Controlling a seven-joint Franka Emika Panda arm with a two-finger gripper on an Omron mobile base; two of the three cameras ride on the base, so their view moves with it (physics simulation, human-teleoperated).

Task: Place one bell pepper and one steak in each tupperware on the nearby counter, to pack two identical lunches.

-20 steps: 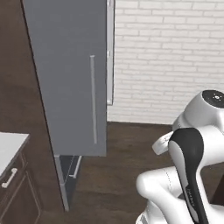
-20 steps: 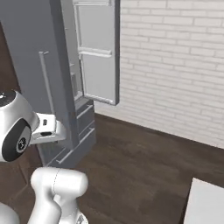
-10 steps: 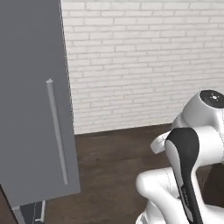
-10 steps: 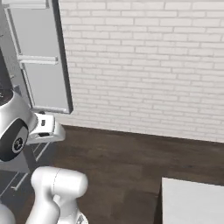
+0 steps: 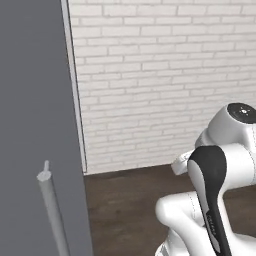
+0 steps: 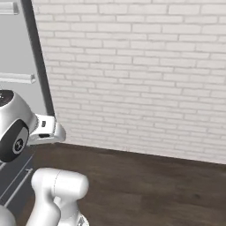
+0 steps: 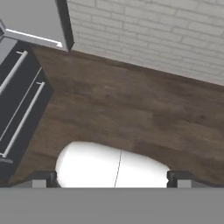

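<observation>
1. Pincer (image 7: 112,179) tips sit far apart at the bottom of the hand view, one dark finger (image 7: 41,178) at the lower left and the other at the lower right; the jaws stand wide and nothing lies between them.
2. Below the pincer lies dark wooden floor (image 7: 131,113), bare planks running across the hand view.
3. Off to the left in the hand view stand dark drawer fronts (image 7: 17,100) with long pale bar handles, set low beside the floor.
4. Above those drawers a grey door panel (image 7: 35,17) shows with a light lower edge.
5. A white brick wall (image 7: 166,35) runs along the far side of the floor.
6. In the left base view the white arm (image 5: 215,200) rises at the lower right, folded, with a dark band along its link.
7. A tall grey door (image 5: 30,100) with a pale upright bar handle (image 5: 52,210) takes the left of that view, the brick wall just beyond it.
8. In the right base view the arm stands at the lower left, before the grey panel and the same wall.
9. Bell pepper, steak and tupperware: none can be placed from these pictures.
</observation>
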